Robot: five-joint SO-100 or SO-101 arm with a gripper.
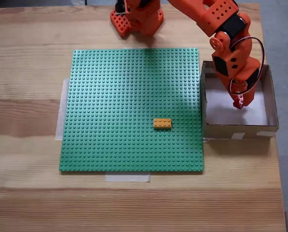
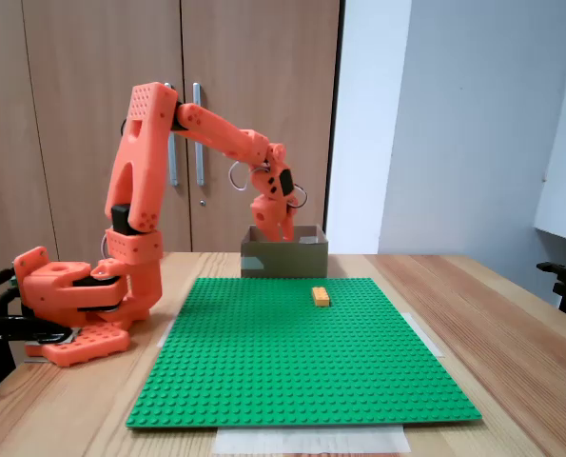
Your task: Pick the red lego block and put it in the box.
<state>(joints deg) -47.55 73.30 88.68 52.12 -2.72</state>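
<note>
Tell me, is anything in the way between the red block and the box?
Nothing visible is. The tool hangs over the box, inside its walls, with what looks like the red lego block at its tip. The orange brick sits apart on the green baseplate.

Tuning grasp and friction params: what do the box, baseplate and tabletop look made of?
Box: brown cardboard, matte, white floor, pale tape patches.
Baseplate: green studded plastic, probably; slight sheen.
Tabletop: light wood, grain visible; solid or laminate unclear.
</note>
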